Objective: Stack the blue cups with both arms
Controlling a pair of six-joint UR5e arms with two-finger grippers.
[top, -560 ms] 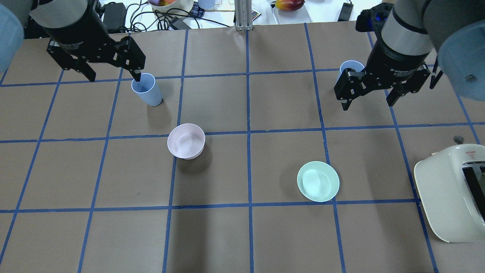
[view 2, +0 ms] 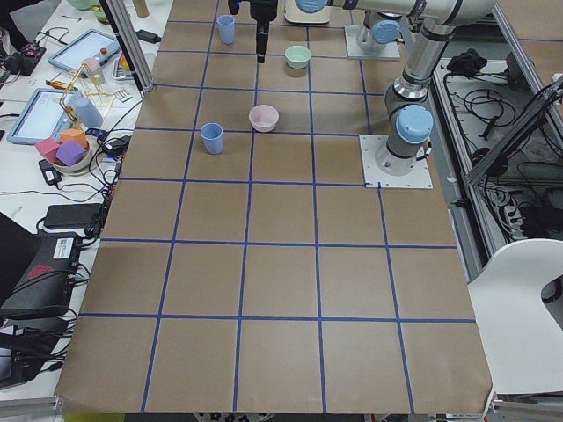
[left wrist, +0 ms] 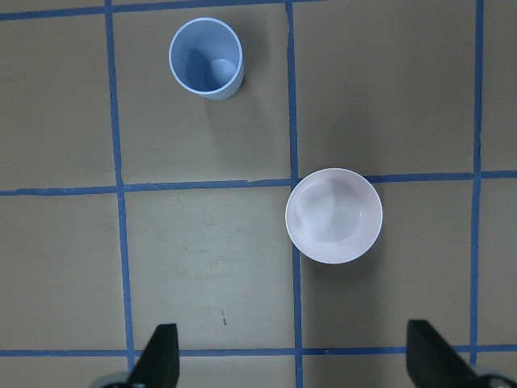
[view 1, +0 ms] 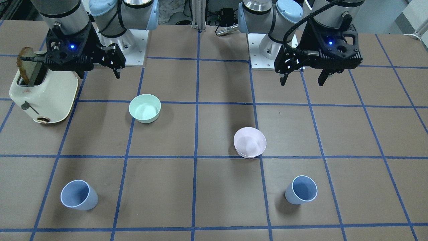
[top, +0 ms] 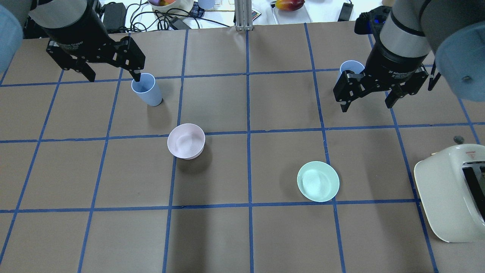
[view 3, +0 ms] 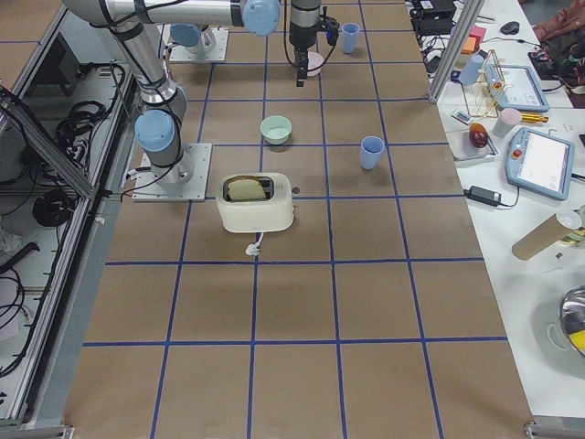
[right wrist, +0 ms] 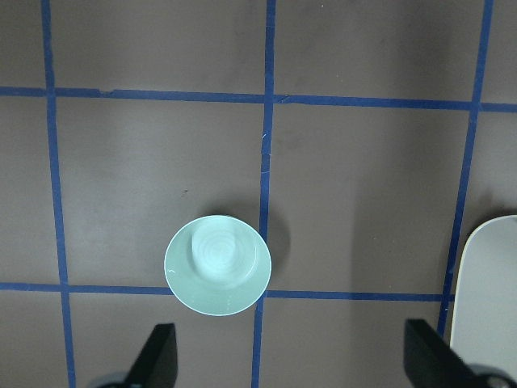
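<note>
To grip cleanly, send left pincer [view 1: 302,80] and right pincer [view 1: 99,74], both spread wide and empty toward the near edge of the table [view 1: 217,187], outward over left blue cup [view 1: 301,190] and right blue cup [view 1: 79,194], upright near the far edge, centring before closing.

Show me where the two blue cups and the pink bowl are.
left-side blue cup [view 1: 303,189]: front-facing view, dark inside.
right-side blue cup [view 1: 75,193]: front-facing view, dark inside.
pink bowl [view 1: 249,141]: front-facing view, bare inside.
</note>
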